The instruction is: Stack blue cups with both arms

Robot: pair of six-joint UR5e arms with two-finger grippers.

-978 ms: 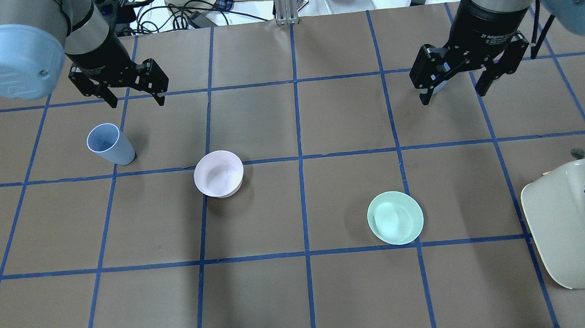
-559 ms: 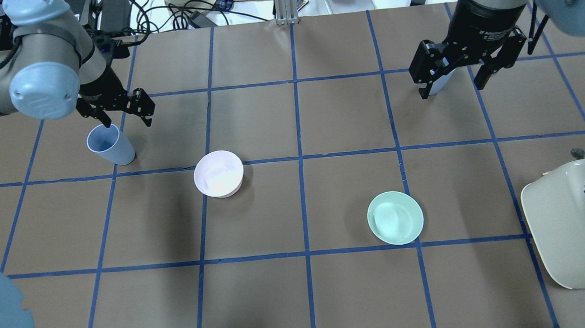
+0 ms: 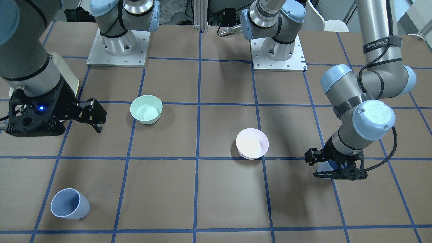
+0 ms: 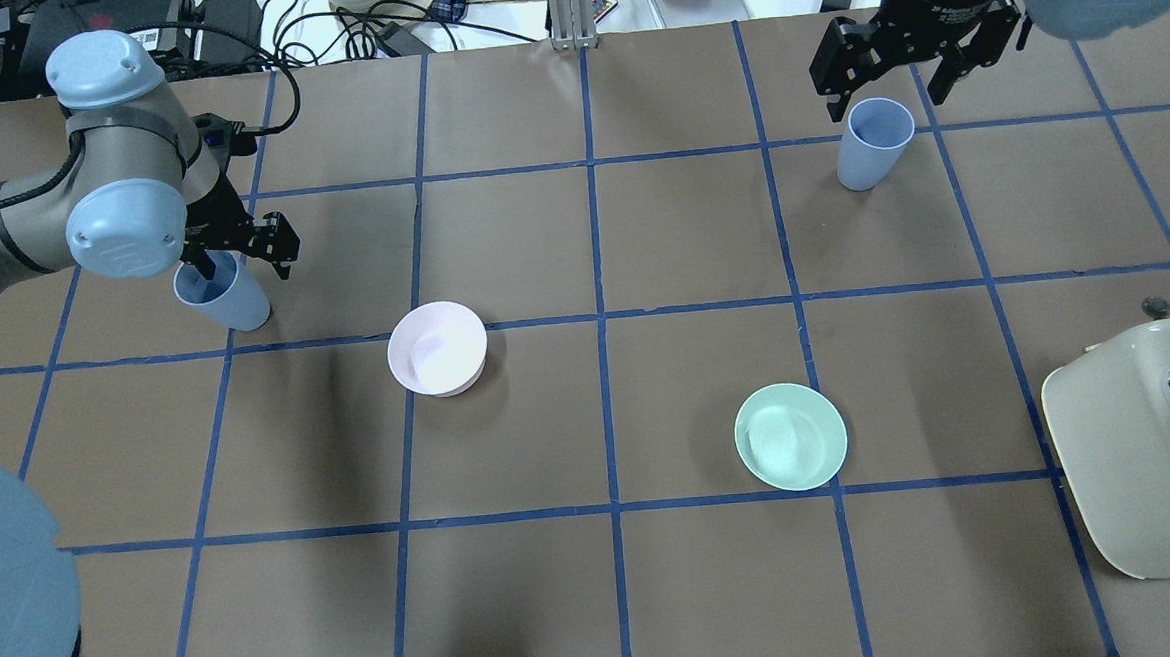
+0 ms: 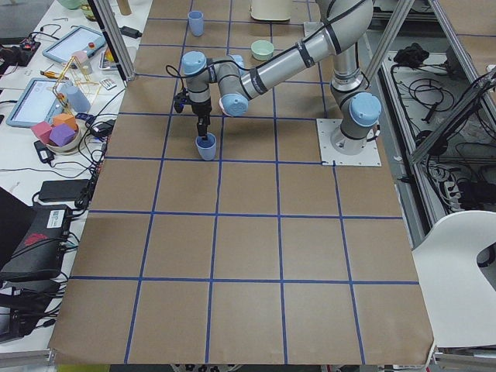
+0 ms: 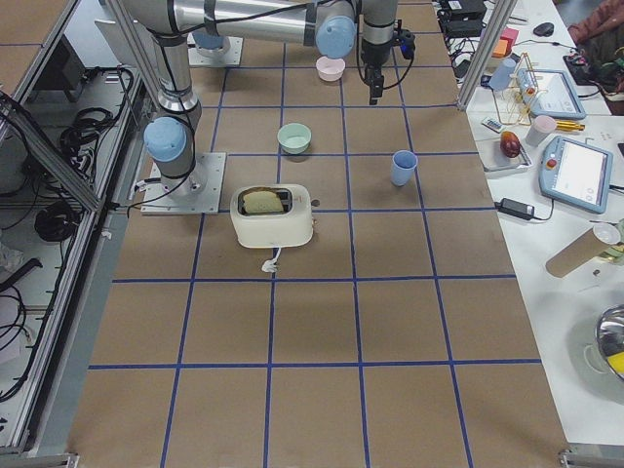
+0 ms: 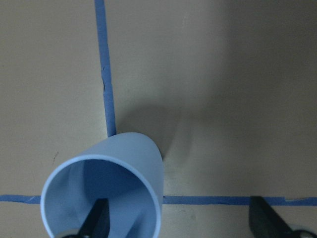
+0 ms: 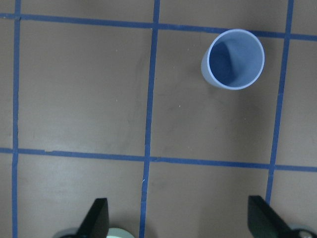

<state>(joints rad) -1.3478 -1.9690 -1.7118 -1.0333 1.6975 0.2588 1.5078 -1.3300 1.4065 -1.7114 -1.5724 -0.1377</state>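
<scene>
One blue cup (image 4: 223, 297) stands upright at the left. My left gripper (image 4: 244, 266) is open and low over it, with one finger inside the cup (image 7: 104, 193) and the other finger (image 7: 267, 223) outside, beside the wall. The front view shows this cup (image 3: 329, 166) mostly hidden by the gripper. The second blue cup (image 4: 871, 143) stands upright at the far right. My right gripper (image 8: 181, 223) is open and empty, well above the table, and this cup (image 8: 233, 59) lies off to one side of its jaws. It also shows in the front view (image 3: 69, 204).
A pale pink bowl (image 4: 438, 348) sits left of centre and a mint-green bowl (image 4: 791, 436) right of centre. A cream toaster (image 4: 1142, 449) stands at the right edge. Cables and clutter lie beyond the table's far edge.
My left gripper has come down onto the left cup, one finger now inside it. My right gripper has shifted toward the far edge, uncovering the right cup.
</scene>
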